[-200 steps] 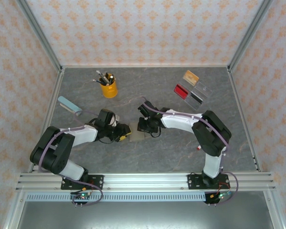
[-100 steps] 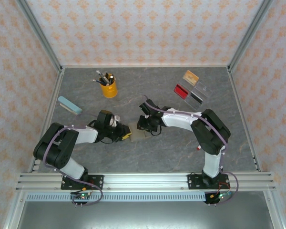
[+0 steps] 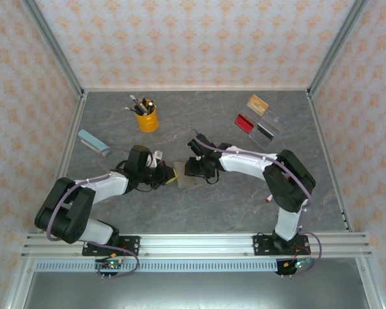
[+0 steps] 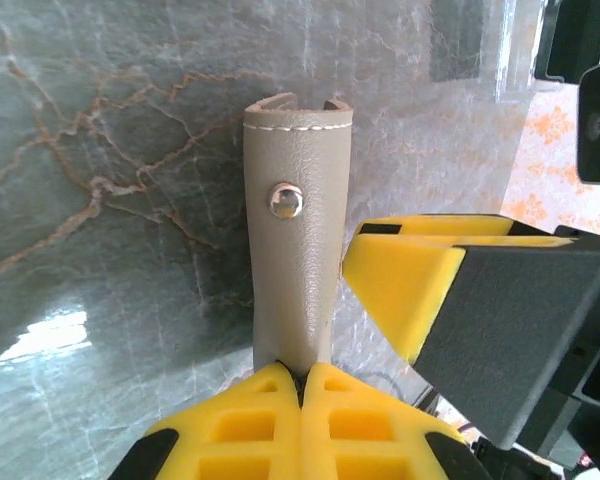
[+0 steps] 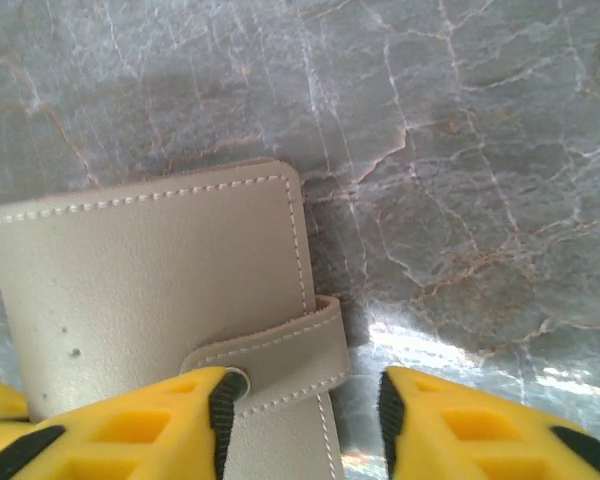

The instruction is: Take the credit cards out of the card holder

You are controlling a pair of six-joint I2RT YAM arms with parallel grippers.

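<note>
The grey marbled surface (image 3: 212, 212) carried everything, with both arms reaching to its middle. There the card holder (image 5: 150, 270) lay flat and closed, between the two sets of fingers, so whatever cards it held were hidden. The left fingers (image 4: 250, 420) were pressed together, closed against the holder's spine, on the side away from the strap. The right fingers (image 5: 130, 425) stood apart, one resting over the cover beside the strap and the other over bare surface, gripping nothing.

The likely trouble: with nothing pinning the cover, a pull on the strap could drag or lift the whole holder instead of opening it. The left fingers were also against the thick, smooth spine and might slip off. The two sets of fingers sat very near each other and could knock together.

At the back, a little left of centre, a yellow cup (image 3: 147, 121) held pens (image 3: 141, 103). Far right, a clear tray (image 3: 272, 120) seemed to hold a black card (image 3: 264, 131), with a red card (image 3: 245, 122) just beside it and an orange card (image 3: 257, 103) near its far side.
</note>
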